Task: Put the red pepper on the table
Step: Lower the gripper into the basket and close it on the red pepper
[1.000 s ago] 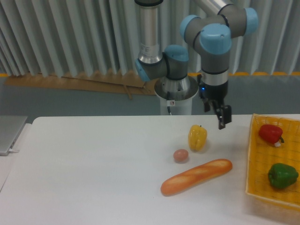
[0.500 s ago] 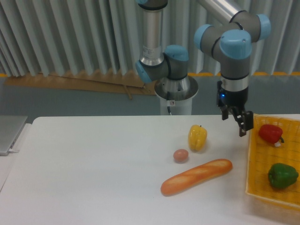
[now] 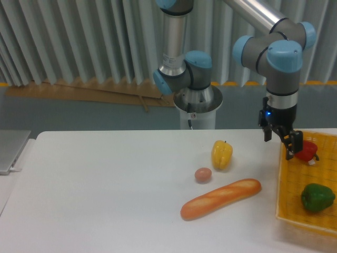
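Note:
The red pepper (image 3: 307,151) lies in the far corner of the yellow wicker basket (image 3: 284,184) at the right edge of the white table (image 3: 105,190). My gripper (image 3: 280,143) hangs just left of the pepper, over the basket's far-left rim. It is open, with nothing between its fingers. One dark finger (image 3: 292,146) overlaps the pepper's left side in this view, so I cannot tell whether it touches.
A green pepper (image 3: 317,197) lies in the same basket, nearer the camera. On the table stand a yellow pepper (image 3: 221,154), a small brownish egg-like object (image 3: 203,175) and a long baguette (image 3: 221,198). The arm's base (image 3: 197,105) is at the back.
The gripper has swung rightward and a little lower, from above the yellow pepper's right side to the basket's rim beside the red pepper. No object has moved.

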Controlling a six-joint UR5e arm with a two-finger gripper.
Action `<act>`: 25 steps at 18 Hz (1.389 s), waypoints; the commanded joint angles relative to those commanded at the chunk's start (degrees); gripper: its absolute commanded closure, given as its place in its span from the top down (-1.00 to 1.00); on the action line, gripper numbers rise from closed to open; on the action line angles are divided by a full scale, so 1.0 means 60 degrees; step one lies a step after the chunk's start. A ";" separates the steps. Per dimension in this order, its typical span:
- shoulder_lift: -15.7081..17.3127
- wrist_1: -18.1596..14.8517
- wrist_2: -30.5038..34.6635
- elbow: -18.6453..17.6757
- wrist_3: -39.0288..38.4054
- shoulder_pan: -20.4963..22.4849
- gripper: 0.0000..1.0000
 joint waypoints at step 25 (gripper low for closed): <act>-0.0732 -0.0015 -0.1242 0.0055 1.1462 0.2169 1.00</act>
